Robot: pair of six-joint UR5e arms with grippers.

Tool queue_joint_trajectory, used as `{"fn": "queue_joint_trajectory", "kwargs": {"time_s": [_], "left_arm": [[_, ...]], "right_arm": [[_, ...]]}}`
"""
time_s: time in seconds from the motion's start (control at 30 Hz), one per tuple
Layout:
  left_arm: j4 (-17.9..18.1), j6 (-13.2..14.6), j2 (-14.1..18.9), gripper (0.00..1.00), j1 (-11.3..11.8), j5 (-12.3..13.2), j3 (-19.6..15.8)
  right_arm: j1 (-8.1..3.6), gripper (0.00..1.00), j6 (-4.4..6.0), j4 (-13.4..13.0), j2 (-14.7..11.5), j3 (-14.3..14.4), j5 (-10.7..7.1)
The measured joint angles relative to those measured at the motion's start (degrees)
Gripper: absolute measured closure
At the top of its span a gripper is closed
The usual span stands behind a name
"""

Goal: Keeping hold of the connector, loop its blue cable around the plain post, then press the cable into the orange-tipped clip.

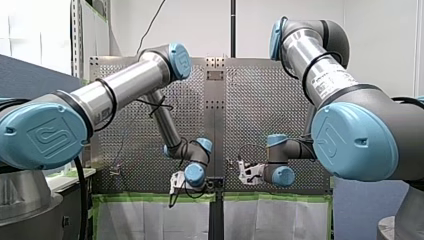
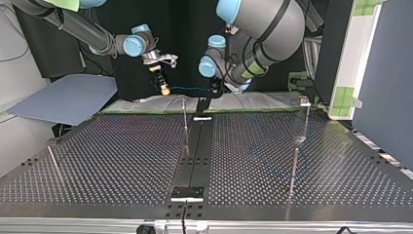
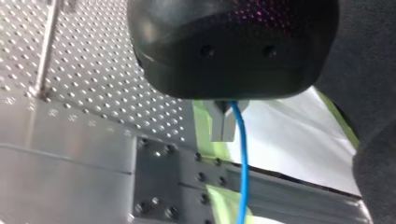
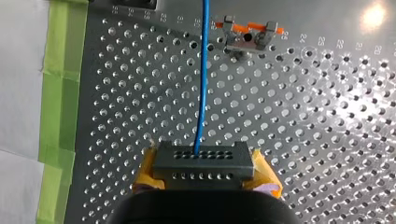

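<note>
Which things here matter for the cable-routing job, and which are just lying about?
Job: connector, cable, clip, post.
Lying about: green tape, white sheet, grey board.

The perforated metal table [image 2: 122, 161] is split by a dark centre strip [image 2: 197, 146], thin upright posts [image 2: 185, 122] stand on both halves, an orange-tipped clip [image 4: 247, 37] sits on it, and green tape [image 4: 58, 93] lines one edge.
</note>
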Motion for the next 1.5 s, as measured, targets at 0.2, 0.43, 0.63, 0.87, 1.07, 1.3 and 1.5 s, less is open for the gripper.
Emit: {"fn": "queue_joint_trajectory", "kwargs": {"time_s": [0.2,0.43,0.63,0.87,1.07,1.3,1.5], "left_arm": [[1.4,-0.2,2.9,1.0,-1.3,-3.0,-1.3],[2.0,-0.4,6.0,1.0,-2.7,-7.0,-2.4],[2.1,-0.2,6.4,1.0,-3.9,-8.7,-2.5],[2.3,0.1,6.4,1.0,-6.7,-9.6,-2.5],[2.3,0.1,6.4,1.0,-9.6,-10.9,-2.5],[2.7,-0.2,6.4,1.0,-10.1,-10.9,-1.6],[2.4,-0.3,6.4,1.0,-9.5,-10.1,-0.4]], "right_arm": [[-0.6,1.0,0.07,0.1,0.0,0.0,-0.01],[-1.49,1.0,0.12,0.1,0.0,0.0,-0.14],[-2.41,1.0,0.17,0.0,0.0,-0.1,-0.17],[-3.34,1.0,0.16,0.1,0.0,-0.3,-0.21],[-3.9,1.0,0.05,0.2,0.0,-0.3,-0.26],[-4.34,1.0,0.07,0.4,0.0,-0.3,-0.44],[-5.17,1.0,0.16,0.8,0.0,-0.4,-0.64]]}}
